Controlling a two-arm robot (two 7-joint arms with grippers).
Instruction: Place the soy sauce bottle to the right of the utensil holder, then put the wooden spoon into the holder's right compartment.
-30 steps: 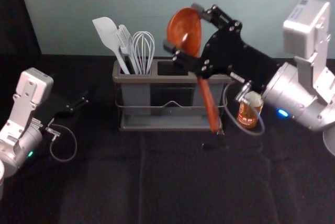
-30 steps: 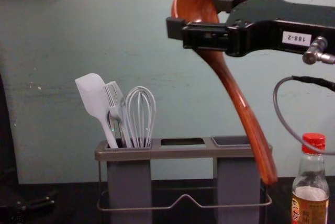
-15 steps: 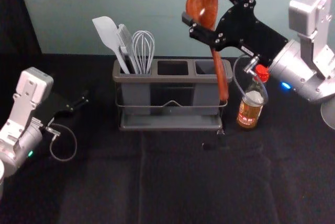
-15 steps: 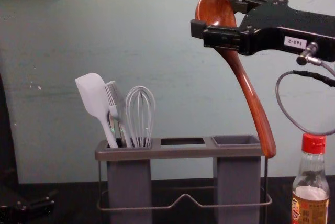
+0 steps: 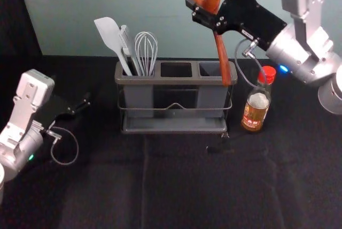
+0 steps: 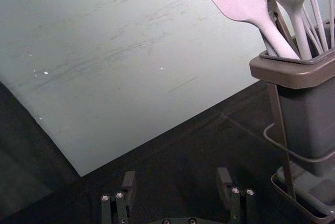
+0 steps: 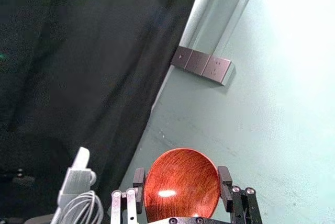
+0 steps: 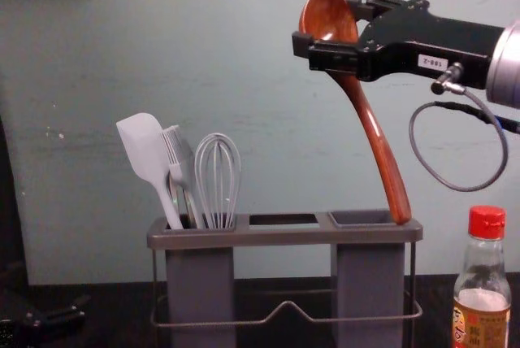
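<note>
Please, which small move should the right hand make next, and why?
I would probably shift the right hand slightly left before lowering. It holds the wooden spoon with its handle pointing down, but the handle's end appears near the right edge of the right compartment, not over its middle.

The arms were silver, the right end effector black with silver screws, a grey cable and label "188-2".

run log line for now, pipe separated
right gripper: holding wooden spoon by bowl, handle down, not inserted | soy sauce bottle: right of holder | left gripper: open, left of holder
</note>
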